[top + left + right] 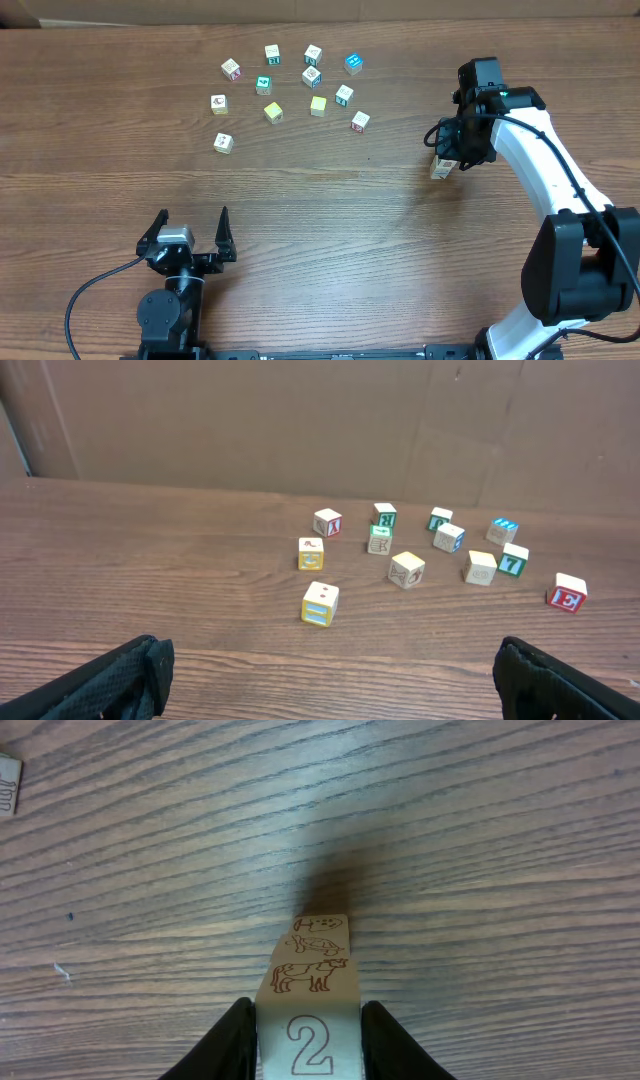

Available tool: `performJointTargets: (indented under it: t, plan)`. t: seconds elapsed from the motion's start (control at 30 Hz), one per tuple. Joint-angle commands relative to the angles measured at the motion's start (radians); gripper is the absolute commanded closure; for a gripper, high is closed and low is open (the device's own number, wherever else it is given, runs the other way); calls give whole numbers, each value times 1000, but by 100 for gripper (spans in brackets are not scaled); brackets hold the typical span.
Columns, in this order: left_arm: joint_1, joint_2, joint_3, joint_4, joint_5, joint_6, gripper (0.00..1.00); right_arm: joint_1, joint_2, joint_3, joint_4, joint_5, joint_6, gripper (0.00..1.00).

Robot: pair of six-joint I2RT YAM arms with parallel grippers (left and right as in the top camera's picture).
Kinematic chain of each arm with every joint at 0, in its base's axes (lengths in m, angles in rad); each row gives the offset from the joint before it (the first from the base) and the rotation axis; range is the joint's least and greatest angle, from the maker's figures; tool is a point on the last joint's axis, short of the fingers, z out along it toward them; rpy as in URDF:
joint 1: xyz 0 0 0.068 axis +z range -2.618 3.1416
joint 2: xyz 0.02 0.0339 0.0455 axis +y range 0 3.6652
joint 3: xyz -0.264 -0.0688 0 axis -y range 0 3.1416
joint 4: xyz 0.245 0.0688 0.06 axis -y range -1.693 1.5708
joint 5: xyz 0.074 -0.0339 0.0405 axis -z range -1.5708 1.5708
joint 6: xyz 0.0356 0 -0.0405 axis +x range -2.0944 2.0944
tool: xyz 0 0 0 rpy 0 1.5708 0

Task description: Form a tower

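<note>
1. Tabletop (330, 215): brown wood grain. It carries every item listed below.

2. My right arm (545, 165): white links, reaching in from the right edge toward the centre right of the tabletop.

3. My left gripper (193, 216): low at the near left edge, jaws spread wide apart, nothing between them. It is well apart from all cubes.

4. Loose cubes (311, 77): 12 single cubes scattered at the far centre of the tabletop, none stacked. Faces show yellow, green, blue and red marks.

5. Tower (443, 168): a narrow upright column on the right half of the tabletop, well apart from the loose cubes, directly under my right wrist. In the right wrist view its side faces carry brown line drawings, including a cow (305, 976).

6. My right gripper (309, 1010): clamped on the top cube (310, 1046) of the tower, 1 finger flush on each side, no gap visible. That cube's face shows a 2.
</note>
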Motion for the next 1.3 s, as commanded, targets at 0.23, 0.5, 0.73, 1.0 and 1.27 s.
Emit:
performJointTargets:
  t: [0.23,0.5,0.73,1.0,1.27]
  plan:
    - [-3,-9,-4,3,2,29,0,2,-9,-4,0,-2,0,71]
    - [-3,-9,-4,3,2,29,0,2,-9,-4,-1,-2,0,71]
    - [-3,-9,-4,3,1,29,0,2,-9,-4,0,-2,0,72]
    - [-3,-9,-4,3,1,29,0,2,-9,-2,0,-2,0,75]
    - [-3,-9,-4,3,2,29,0,2,-10,-1,-2,-2,0,75]
